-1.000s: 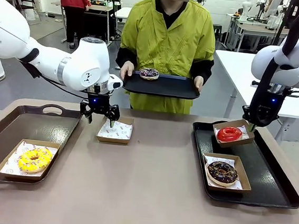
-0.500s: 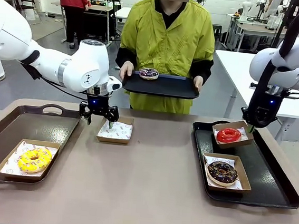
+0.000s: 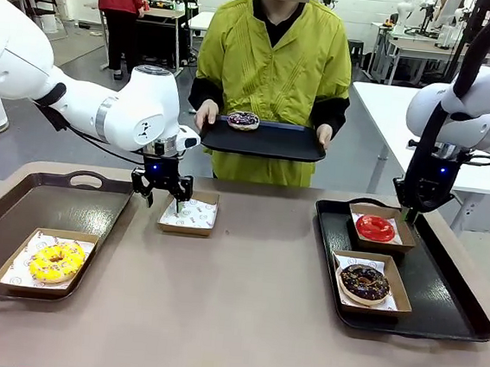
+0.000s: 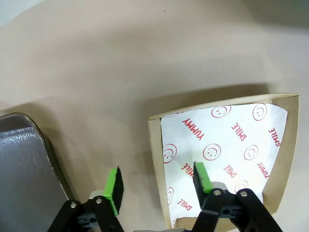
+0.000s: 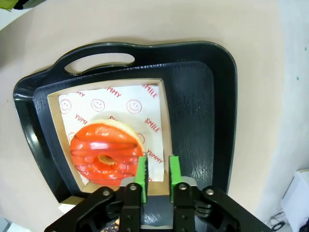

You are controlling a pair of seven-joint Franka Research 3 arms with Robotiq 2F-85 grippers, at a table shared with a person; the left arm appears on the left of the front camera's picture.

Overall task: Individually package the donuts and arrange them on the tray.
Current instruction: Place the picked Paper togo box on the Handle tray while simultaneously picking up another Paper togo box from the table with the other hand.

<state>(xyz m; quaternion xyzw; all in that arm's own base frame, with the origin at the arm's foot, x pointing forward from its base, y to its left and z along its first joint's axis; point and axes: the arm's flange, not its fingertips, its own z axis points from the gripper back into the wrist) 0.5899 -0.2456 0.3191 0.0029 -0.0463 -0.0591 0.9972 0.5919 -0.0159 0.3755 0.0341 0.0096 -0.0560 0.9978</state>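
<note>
Tan tabletop (image 3: pixel 240 322) open mid-span between both trays. Left gripper (image 4: pixel 157 186) wide, straddling empty box (image 4: pixel 154 159) wall. Right gripper (image 5: pixel 157 174) narrow, pinching rim of red donut's box (image 5: pixel 55 140); red donut (image 5: pixel 106 152) inside, right tray (image 3: pixel 452 290) far end.

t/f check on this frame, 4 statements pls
1. The yellow donut sits boxed on the left tray. True.
2. The box under the left gripper holds a donut. False: only a printed paper liner.
3. The person's tray is bare. False: it carries a dark speckled donut.
4. The red donut's box lies on the right tray. True.
</note>
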